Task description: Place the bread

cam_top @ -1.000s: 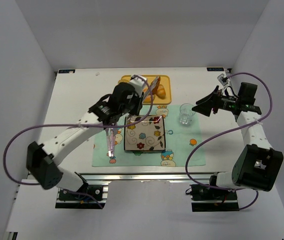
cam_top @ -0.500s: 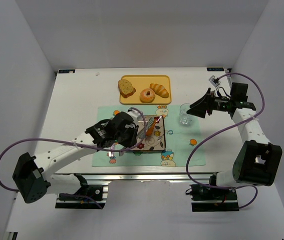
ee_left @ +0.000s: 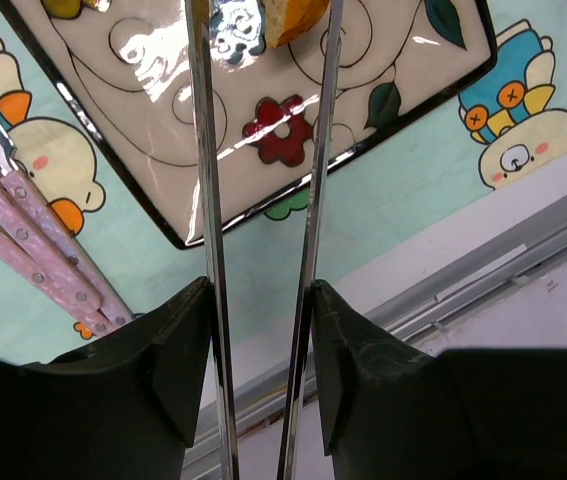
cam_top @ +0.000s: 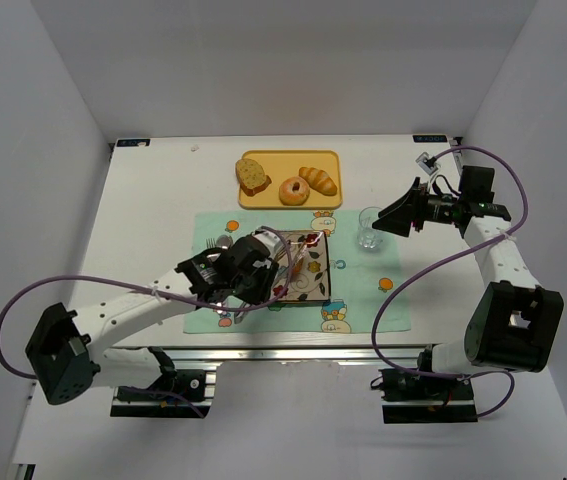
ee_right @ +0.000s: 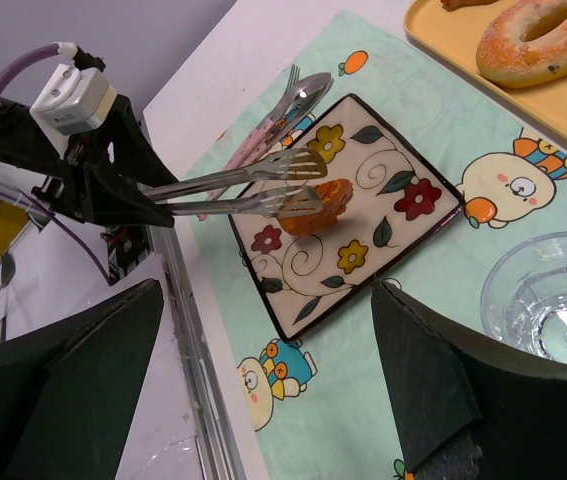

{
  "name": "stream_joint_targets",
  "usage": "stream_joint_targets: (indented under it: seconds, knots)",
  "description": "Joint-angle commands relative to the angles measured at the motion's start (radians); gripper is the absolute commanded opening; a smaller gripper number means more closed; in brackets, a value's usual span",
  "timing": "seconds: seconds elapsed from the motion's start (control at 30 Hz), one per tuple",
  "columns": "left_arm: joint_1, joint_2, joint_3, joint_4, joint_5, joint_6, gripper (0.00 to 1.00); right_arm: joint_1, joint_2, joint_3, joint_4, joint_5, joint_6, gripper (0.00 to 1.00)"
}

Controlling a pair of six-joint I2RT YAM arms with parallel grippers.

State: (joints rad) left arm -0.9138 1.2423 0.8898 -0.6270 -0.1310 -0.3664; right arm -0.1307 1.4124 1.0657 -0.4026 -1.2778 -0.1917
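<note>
Left gripper (ee_left: 261, 340) clamped on tongs (ee_left: 203, 200) — their tips, ahead of it, have let go of the bread (ee_right: 313, 207) on the plate (ee_right: 293, 270); cartoon-printed mint placemat (ee_right: 363, 330) on the white table (cam_top: 153, 200) — right gripper (ee_right: 263, 370) spread wide.

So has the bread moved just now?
Yes: held in the tongs, the bread went down the top view from the yellow tray to the patterned plate.

Top cam looks down; both wrist cams share plate (ee_right: 403, 228).
</note>
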Motion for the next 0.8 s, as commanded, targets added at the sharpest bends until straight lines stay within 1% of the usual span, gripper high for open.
stream_joint_targets:
  seconds: [0.0, 0.2, 0.6, 0.67, 0.77]
  knots:
    - [-0.005, -0.072, -0.018, 0.021, 0.013, -0.006, 0.53, 0.003, -0.032, -0.004, -0.010, 0.000, -0.015, 0.89]
    - [-0.005, -0.158, -0.040, 0.062, 0.047, -0.017, 0.52, 0.002, -0.015, 0.007, -0.008, -0.005, -0.014, 0.89]
    - [-0.005, -0.257, -0.060, 0.058, 0.022, -0.058, 0.48, 0.003, -0.001, 0.007, -0.008, -0.009, -0.018, 0.89]
    - [-0.007, -0.268, -0.060, 0.053, -0.005, -0.077, 0.47, 0.003, -0.003, 0.005, -0.008, -0.009, -0.020, 0.89]
    - [0.003, -0.291, -0.043, 0.026, -0.120, -0.146, 0.44, 0.005, -0.001, 0.005, -0.010, -0.011, -0.023, 0.89]
